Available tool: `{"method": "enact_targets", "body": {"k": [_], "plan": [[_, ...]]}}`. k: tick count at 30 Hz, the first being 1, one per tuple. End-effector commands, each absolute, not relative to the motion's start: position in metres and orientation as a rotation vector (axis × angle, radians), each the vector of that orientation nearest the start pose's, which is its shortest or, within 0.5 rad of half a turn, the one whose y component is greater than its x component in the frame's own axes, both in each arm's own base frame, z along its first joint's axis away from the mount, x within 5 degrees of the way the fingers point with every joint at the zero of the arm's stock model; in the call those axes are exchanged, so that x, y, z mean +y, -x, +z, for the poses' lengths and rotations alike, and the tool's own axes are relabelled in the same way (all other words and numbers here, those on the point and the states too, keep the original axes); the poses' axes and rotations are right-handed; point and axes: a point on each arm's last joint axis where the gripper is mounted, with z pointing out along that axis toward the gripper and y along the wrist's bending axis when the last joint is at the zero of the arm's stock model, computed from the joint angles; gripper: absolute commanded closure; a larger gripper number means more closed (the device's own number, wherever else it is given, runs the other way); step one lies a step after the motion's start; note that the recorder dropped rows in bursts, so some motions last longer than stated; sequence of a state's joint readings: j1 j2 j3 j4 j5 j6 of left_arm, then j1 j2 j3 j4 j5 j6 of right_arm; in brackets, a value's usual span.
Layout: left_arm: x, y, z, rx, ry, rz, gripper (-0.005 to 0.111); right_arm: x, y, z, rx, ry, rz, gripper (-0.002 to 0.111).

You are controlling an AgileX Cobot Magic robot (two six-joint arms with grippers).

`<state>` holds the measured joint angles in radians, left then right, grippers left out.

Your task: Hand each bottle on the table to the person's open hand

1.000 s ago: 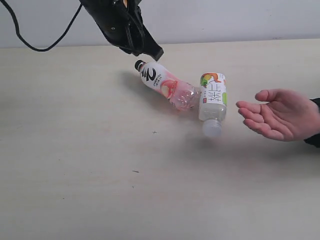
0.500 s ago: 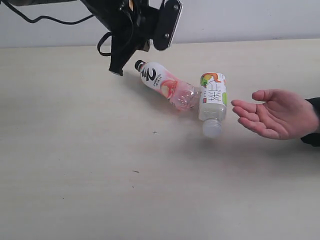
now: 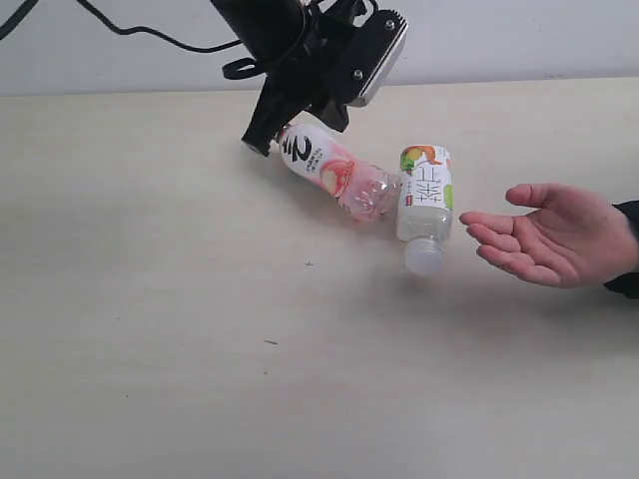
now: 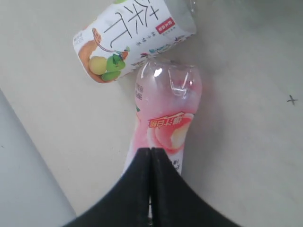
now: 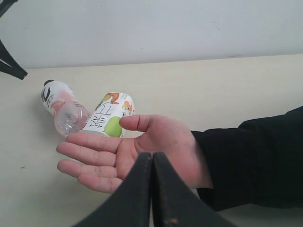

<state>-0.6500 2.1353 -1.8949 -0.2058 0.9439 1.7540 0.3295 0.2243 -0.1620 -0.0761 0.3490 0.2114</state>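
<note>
Two bottles lie on the table (image 3: 150, 299). The pink-white bottle (image 3: 331, 172) lies slantwise, its base touching the side of the orange-green bottle (image 3: 426, 192), whose white cap points to the front. My left gripper (image 3: 262, 146) hovers shut over the pink-white bottle's neck end and hides its cap. In the left wrist view the shut left gripper (image 4: 150, 151) sits above the pink-white bottle (image 4: 166, 111), with the orange-green bottle (image 4: 135, 35) beyond. My right gripper (image 5: 152, 154) is shut and empty just before the person's open hand (image 5: 124, 150). It does not show in the exterior view.
The person's open hand (image 3: 551, 237) rests palm up right of the bottles, a dark sleeve (image 5: 255, 161) behind it. A pale wall (image 3: 499, 35) runs along the table's far edge. The left arm's black cable (image 3: 150, 35) hangs at the back.
The left arm swung right and down, bringing its shut gripper over the pink-white bottle's cap end. The person's hand drifted slightly left and lower. Both bottles stayed put.
</note>
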Motion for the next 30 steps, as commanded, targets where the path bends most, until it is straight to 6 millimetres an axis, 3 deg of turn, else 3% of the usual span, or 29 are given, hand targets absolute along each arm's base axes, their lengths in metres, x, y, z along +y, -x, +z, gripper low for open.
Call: {"method": "enact_targets", "body": {"k": [1, 7, 9, 12, 16, 18, 30], "plan": [[-0.305, -0.382, 0.238, 1.071, -2.438, 0.073, 0.107, 0.02, -0.067, 0.222, 1.886, 0.16, 0.294, 0.108], [-0.31, -0.399, 0.214, 1.115, -2.413, 0.08, 0.106, 0.02, -0.067, 0.222, 1.886, 0.16, 0.294, 0.108], [-0.312, -0.405, 0.21, 1.143, -2.364, 0.117, 0.099, 0.02, -0.067, 0.222, 1.886, 0.16, 0.294, 0.108], [-0.313, -0.407, 0.209, 1.15, -2.339, 0.137, 0.074, 0.02, -0.067, 0.222, 1.886, 0.16, 0.294, 0.108], [-0.313, -0.408, 0.207, 1.146, -2.34, 0.14, 0.021, 0.02, -0.067, 0.222, 1.886, 0.16, 0.294, 0.108], [-0.313, -0.409, 0.203, 1.149, -2.344, 0.137, 0.007, 0.02, -0.067, 0.222, 1.886, 0.16, 0.294, 0.108], [-0.309, -0.413, 0.194, 1.159, -2.361, 0.141, 0.006, 0.02, -0.067, 0.222, 1.886, 0.16, 0.294, 0.108]]}}
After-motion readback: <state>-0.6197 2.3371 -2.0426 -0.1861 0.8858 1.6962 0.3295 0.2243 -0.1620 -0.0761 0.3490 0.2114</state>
